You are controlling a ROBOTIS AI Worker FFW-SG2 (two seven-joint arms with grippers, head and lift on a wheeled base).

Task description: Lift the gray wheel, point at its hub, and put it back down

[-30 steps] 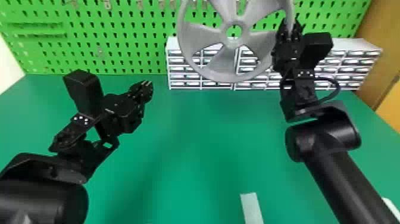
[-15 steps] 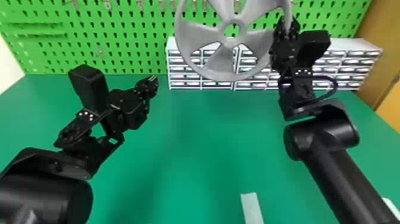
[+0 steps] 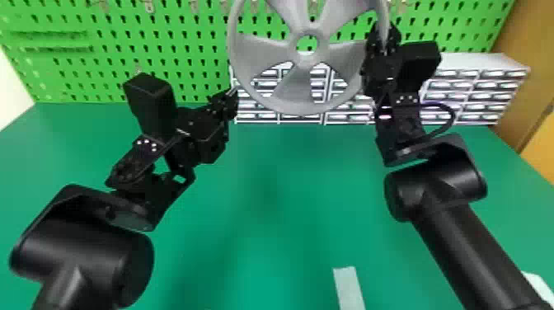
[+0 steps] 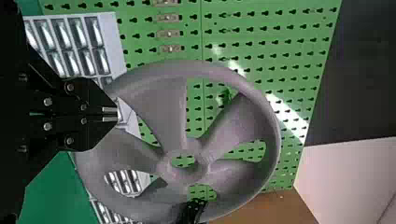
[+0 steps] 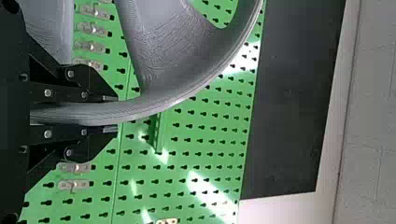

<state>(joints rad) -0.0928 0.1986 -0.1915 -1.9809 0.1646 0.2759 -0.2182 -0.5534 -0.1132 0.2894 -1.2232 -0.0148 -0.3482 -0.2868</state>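
While the right gripper (image 5: 110, 114) clamped the gray spoked wheel (image 3: 296, 88) by its rim (image 5: 159, 101), the closed, empty left gripper (image 4: 110, 115) risked jarring it loose by overshooting the hub (image 3: 306, 59).

A workshop-like place: green pegboard (image 3: 185, 57) with hooks; small-drawer cabinets (image 3: 465, 88); green worktop (image 3: 264, 231).

Count — 1 gray wheel, 2 grippers, 2 arms.
Head view: gray wheel (image 3: 297, 88) x1 top center, with 1 hub (image 3: 307, 59) and 5 spokes; grippers x2, left gripper (image 3: 234, 91) left of center and right gripper (image 3: 383, 33) upper right; black arms x2, one per side; green pegboard (image 3: 165, 53) x1 across the top; green table (image 3: 264, 222) x1; pale strip (image 3: 348, 286) x1 bottom, right of center; white piece x1 lower right corner (image 3: 538, 284); small drawers (image 3: 465, 84) — many, exact number unclear. Left wrist view: metal clips (image 4: 169, 33) x4, upper middle.
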